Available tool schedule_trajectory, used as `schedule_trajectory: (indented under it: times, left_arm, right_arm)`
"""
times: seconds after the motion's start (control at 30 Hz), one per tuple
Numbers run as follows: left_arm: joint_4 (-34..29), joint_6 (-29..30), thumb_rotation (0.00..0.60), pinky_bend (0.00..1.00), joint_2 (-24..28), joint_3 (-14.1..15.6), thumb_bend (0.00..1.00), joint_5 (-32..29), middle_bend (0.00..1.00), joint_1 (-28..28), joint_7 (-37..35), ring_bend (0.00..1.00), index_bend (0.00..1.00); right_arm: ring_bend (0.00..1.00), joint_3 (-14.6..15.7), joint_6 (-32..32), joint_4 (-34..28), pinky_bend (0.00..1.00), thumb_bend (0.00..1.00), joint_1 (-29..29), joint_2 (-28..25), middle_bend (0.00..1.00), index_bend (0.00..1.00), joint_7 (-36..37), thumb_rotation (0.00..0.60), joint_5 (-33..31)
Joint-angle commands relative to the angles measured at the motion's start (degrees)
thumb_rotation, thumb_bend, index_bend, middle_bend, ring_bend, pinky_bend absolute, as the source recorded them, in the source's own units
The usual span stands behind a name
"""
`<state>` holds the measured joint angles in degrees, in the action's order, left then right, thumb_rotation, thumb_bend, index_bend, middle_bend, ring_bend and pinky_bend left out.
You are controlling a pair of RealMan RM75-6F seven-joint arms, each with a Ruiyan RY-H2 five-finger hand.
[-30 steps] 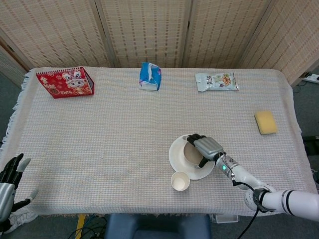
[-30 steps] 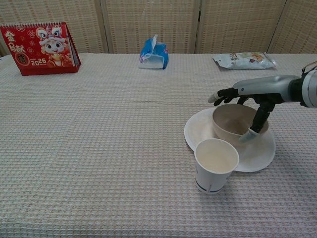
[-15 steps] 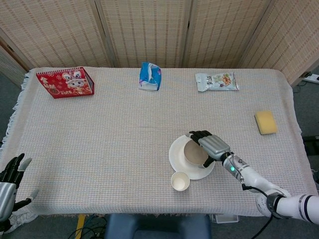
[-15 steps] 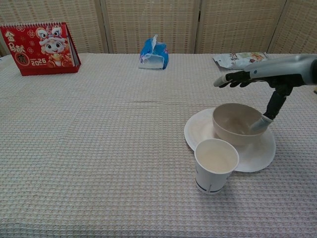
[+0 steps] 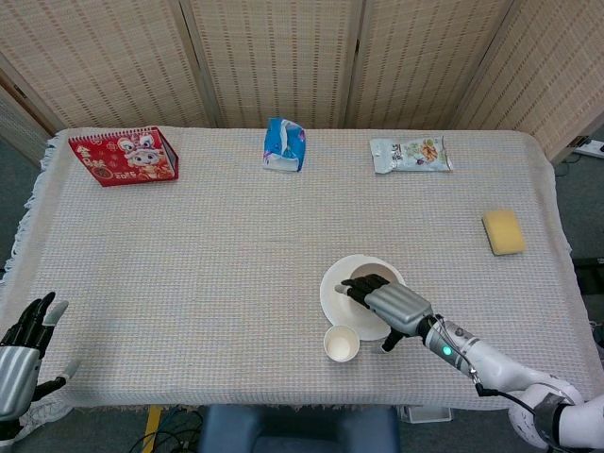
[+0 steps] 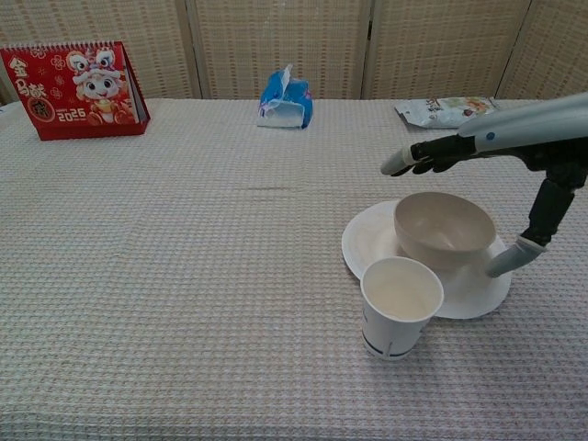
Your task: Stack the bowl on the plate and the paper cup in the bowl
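A beige bowl (image 6: 444, 230) sits on the white plate (image 6: 367, 241) at the front right of the table. The white paper cup (image 6: 401, 306) stands upright just in front of the plate, touching its rim or nearly so. My right hand (image 6: 501, 138) hovers above the bowl, empty, with its fingers (image 6: 424, 156) stretched out and its thumb (image 6: 530, 246) hanging beside the bowl. In the head view the right hand (image 5: 394, 307) covers most of the bowl (image 5: 362, 276), with the plate (image 5: 330, 300) and the cup (image 5: 341, 343) showing beside it. My left hand (image 5: 26, 351) is off the front left corner, with its fingers spread.
Along the far edge stand a red desk calendar (image 5: 123, 156), a blue tissue pack (image 5: 284, 143) and a snack packet (image 5: 411, 154). A yellow sponge (image 5: 503, 231) lies near the right edge. A woven cloth (image 5: 189, 264) covers the table.
My right hand has let go of the bowl's rim, risen and drawn back toward the front of the table. The bowl stays on the plate. The cup has not moved.
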<state>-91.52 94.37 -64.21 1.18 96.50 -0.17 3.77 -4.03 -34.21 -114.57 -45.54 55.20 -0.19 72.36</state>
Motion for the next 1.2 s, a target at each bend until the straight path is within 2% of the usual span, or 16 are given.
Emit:
schedule_trajectory:
  times: [0.03,0.3,0.6,0.97,1.13,1.2]
  left_arm:
    - [0.08,0.46,0.600,0.28,0.30,-0.03,0.28,0.09,0.04,0.16,-0.77,0.00,0.00]
    - [0.77,2.92,0.600,0.29,1.67,-0.23,0.28,0.13,0.04,1.22,-4.46,0.00,0.00]
    - [0.78,3.61,0.600,0.29,1.88,0.00,0.28,0.86,0.04,1.61,-4.91,0.00,0.00]
    - [0.74,3.23,0.600,0.28,2.03,-0.18,0.28,0.53,0.04,1.53,-5.39,0.00,0.00]
    - [0.72,3.19,0.600,0.28,2.13,-0.27,0.28,0.41,0.04,1.54,-5.63,0.00,0.00]
    - [0.76,3.26,0.600,0.28,2.17,-0.30,0.28,0.39,0.04,1.57,-5.79,0.00,0.00]
  right_arm:
    - [0.00,0.24,1.06,-0.75,0.00,0.06,-1.59,2.66,0.00,0.04,-2.40,0.600,-0.08]
    - [0.00,1.80,-1.03,-3.23,0.00,0.07,-5.18,5.71,0.00,0.08,-13.46,0.600,-7.68]
    - [0.00,4.62,-4.53,-3.58,0.00,0.07,-8.72,8.37,0.00,0.15,-22.41,0.600,-17.33]
    - [0.00,6.73,-6.94,-2.80,0.00,0.07,-11.30,10.80,0.00,0.16,-26.31,0.600,-22.58]
    - [0.00,7.31,-7.74,-2.11,0.00,0.14,-11.89,11.83,0.00,0.25,-27.10,0.600,-23.17]
    - [0.00,7.50,-8.33,-2.05,0.00,0.18,-11.94,12.15,0.00,0.31,-27.42,0.600,-23.26]
